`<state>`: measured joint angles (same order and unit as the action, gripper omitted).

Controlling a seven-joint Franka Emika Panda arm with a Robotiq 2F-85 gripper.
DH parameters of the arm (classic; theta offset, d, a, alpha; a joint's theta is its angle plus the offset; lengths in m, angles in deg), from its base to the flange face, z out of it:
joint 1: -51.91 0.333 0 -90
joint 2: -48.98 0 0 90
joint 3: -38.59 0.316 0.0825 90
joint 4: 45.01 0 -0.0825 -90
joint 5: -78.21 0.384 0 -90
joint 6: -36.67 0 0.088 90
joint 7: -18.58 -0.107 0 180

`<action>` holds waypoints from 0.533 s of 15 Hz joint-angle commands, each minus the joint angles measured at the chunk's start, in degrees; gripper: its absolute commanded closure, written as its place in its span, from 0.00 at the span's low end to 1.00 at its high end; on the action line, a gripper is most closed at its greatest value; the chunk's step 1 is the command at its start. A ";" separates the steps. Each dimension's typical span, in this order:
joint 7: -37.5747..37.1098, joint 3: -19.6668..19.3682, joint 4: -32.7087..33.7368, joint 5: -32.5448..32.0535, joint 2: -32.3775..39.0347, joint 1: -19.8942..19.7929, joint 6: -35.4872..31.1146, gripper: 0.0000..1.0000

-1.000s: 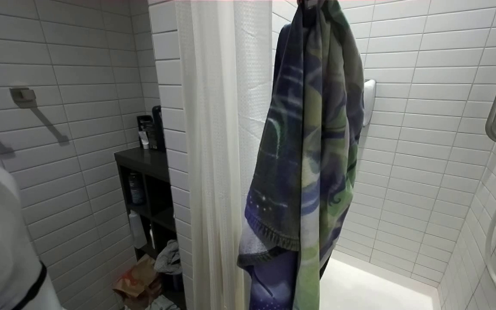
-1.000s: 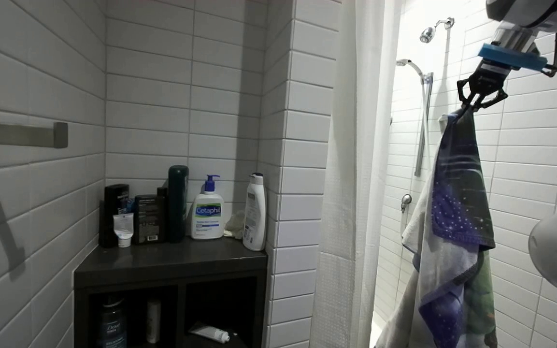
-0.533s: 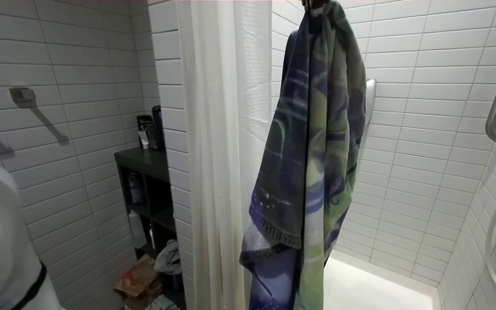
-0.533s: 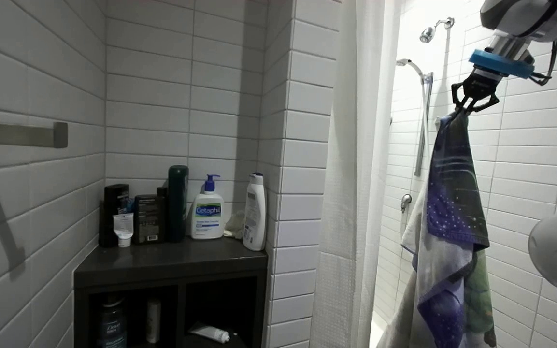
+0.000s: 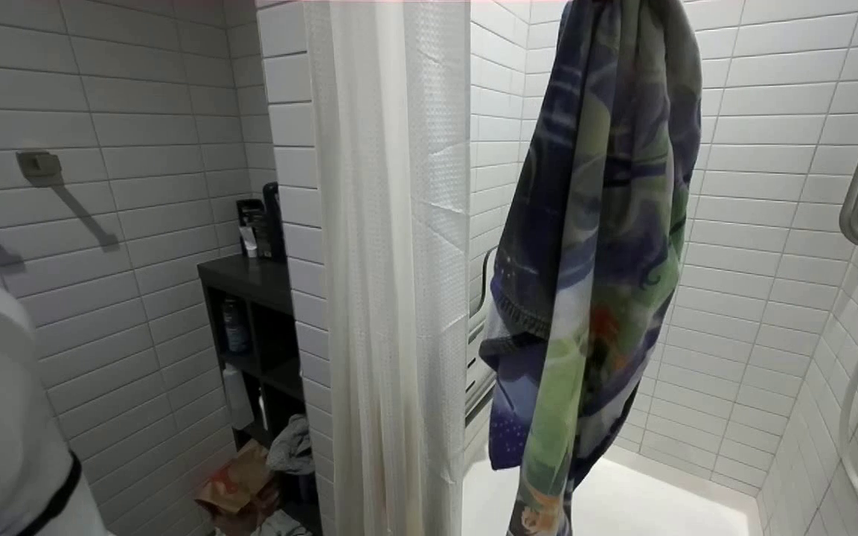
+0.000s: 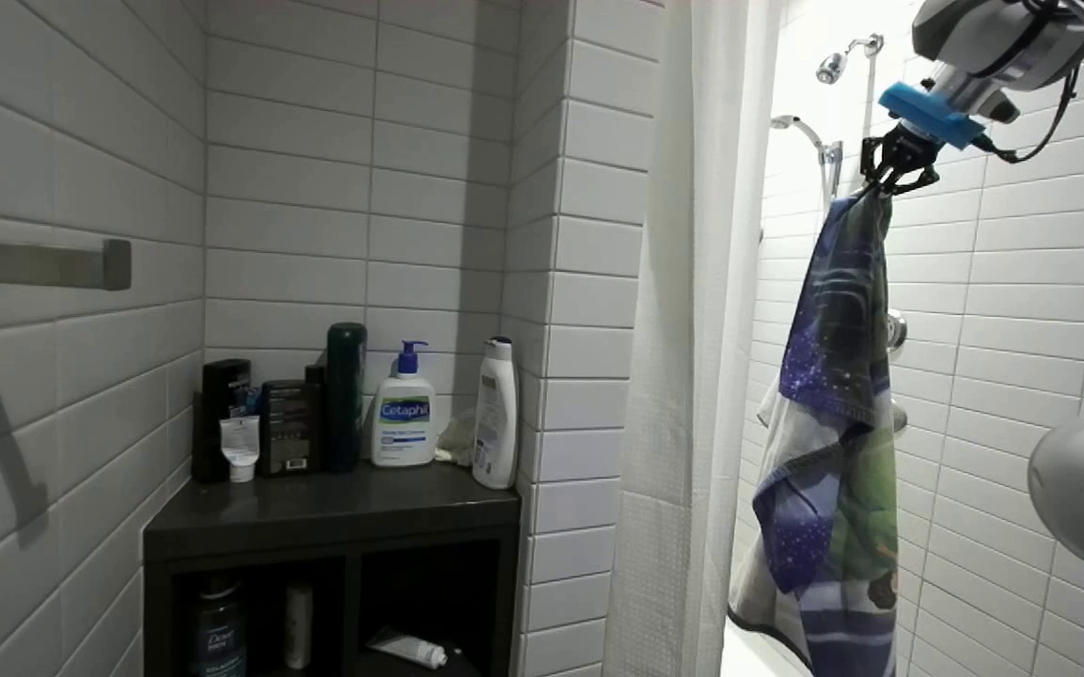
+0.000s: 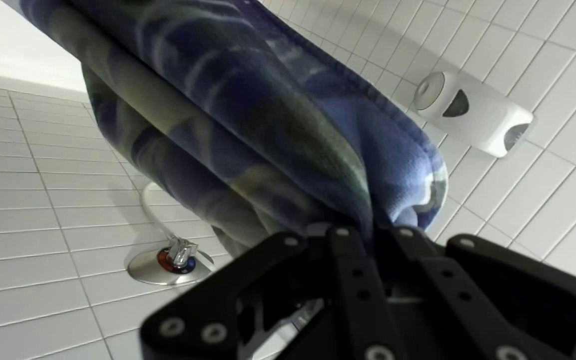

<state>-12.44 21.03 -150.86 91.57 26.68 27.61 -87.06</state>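
Me: White-tiled walls point(image 5: 763, 175), pale curtain point(image 5: 376, 260) at one side, dark shelf point(image 6: 335, 510) with bottles point(image 6: 403, 423) past the corner. My gripper point(image 6: 877, 188) is up high, jaws pinched on the top of a patterned towel point(image 6: 833, 376).

Partner: What could go wrong?

Me: Slippage, chiefly. The pinch looks small for that much cloth, so a sharp jerk might work it loose. Snags next: if I swing wide, a fold could hook the valve point(image 7: 177, 260) or the soap dispenser point(image 7: 475, 114), one each side of the towel in the wrist view, depth hard to judge. Curtain less so, I reckon; a gap shows between it and the towel in an exterior view.

Partner: And how does the towel lie relative to the gripper?

Me: Below it, hanging in long folds, with a hemmed lobe bulging beside the jaws in the wrist view. Lower end runs out of frame in both exterior views, so I can't tell whether it touches the shower floor point(image 5: 667, 499). If it does, drag could tug the top free.
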 commanded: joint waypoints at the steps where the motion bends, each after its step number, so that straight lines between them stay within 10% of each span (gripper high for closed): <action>1: -4.13 -0.67 10.33 1.26 7.02 1.09 1.22 0.97; 8: -10.76 -2.91 25.35 2.16 17.07 1.16 -1.71 0.97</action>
<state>-20.06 20.11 -134.00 91.88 38.98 28.29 -87.35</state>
